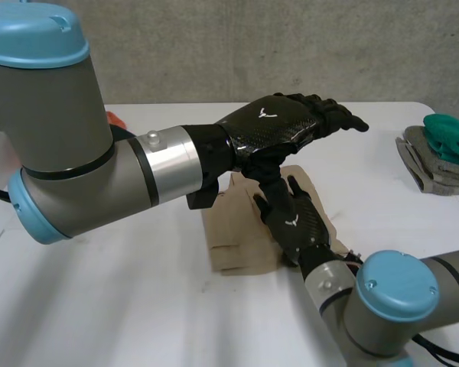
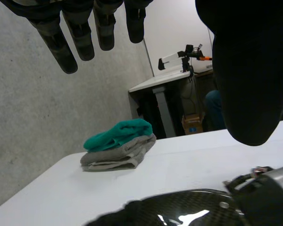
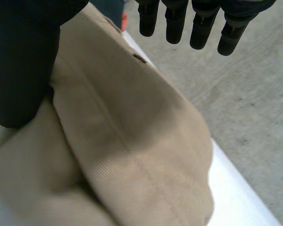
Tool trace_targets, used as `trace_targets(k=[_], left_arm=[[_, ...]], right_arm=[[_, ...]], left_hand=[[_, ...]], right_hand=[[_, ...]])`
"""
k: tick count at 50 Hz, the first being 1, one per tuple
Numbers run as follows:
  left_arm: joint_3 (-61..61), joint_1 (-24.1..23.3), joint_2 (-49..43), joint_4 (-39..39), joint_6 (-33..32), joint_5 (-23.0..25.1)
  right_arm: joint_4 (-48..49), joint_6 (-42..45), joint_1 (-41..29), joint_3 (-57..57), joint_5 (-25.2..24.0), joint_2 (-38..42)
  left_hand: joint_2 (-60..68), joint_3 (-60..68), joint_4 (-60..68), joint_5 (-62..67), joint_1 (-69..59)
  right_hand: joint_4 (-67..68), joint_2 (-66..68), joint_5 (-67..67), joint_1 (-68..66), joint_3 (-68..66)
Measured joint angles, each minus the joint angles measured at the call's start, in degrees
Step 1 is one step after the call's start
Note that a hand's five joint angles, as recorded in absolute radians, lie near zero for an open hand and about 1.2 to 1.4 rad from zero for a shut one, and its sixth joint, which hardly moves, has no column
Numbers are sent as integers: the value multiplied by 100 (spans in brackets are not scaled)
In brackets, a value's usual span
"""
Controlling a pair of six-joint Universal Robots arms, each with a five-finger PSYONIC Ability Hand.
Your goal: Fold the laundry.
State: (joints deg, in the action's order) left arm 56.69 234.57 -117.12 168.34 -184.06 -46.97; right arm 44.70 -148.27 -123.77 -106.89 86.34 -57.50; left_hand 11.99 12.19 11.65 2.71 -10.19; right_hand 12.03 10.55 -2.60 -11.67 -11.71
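Since the tan cloth (image 1: 237, 238) looks soft and floppy, I would grab an edge; the right hand (image 1: 294, 224) lies flat on it and the left hand (image 1: 279, 126) hangs open.

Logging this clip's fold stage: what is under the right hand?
The folded beige cloth lies under the right hand, whose straight fingers reach over it. The left hand hangs open above both. The cloth's part beneath the palm is covered.

Tan ribbed garment (image 1: 241, 246), folded into a rough rectangle with layered edges, lies flat mid-table (image 1: 99, 306). Well apart, near the table's far right edge, sits a folded grey cloth (image 2: 118, 157). A bunched teal cloth (image 2: 120, 134) rests on top, touching it.
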Motion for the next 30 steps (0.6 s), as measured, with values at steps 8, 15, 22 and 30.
trace_targets(k=[8,15,22,30], left_arm=[[66,-1,-2,22,2,-34],[34,12,61,42,2,-39],[-11,25,203,154,6,-116],[-43,28,433,377,84,-299]], right_arm=[[59,92,72,777,101,500],[3,26,275,1235,96,368],[-24,-84,676,1744,79,-59],[-284,-568,1933,2743,-18,-389]], left_hand=[[0,0,0,0,0],[0,0,0,0,0],[0,0,0,0,1],[0,0,0,0,0]], right_hand=[[2798,2935,-2255,-2834,-2828],[5628,5447,-4760,-4276,-5518],[5648,5447,-4844,-4276,-5521],[5656,5447,-4958,-4276,-5562]])
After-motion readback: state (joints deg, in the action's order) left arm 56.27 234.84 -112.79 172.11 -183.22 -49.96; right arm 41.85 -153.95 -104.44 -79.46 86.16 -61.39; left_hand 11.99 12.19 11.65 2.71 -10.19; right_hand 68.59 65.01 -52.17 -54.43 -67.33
